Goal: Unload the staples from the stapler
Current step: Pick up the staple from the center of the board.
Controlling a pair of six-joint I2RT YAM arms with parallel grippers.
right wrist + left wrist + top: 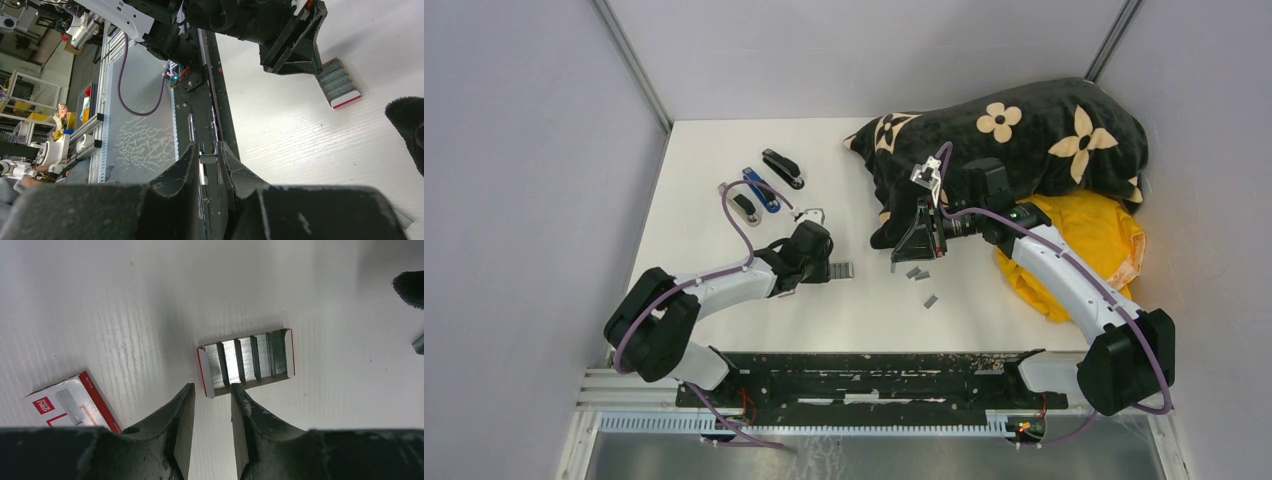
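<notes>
Our right gripper [206, 150] has its fingers clamped on a short staple strip [207, 159]. Our left gripper [210, 390] has its fingers apart and empty, tips just short of an open tray [289, 357] packed with staples [245, 359]. Loose strips [931, 300] lie on the surface [874, 325] near the right gripper. Three staplers [761, 190] lie far left.

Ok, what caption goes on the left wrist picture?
Left end effector open beside a tray of staples, red-and-white box alongside.
</notes>
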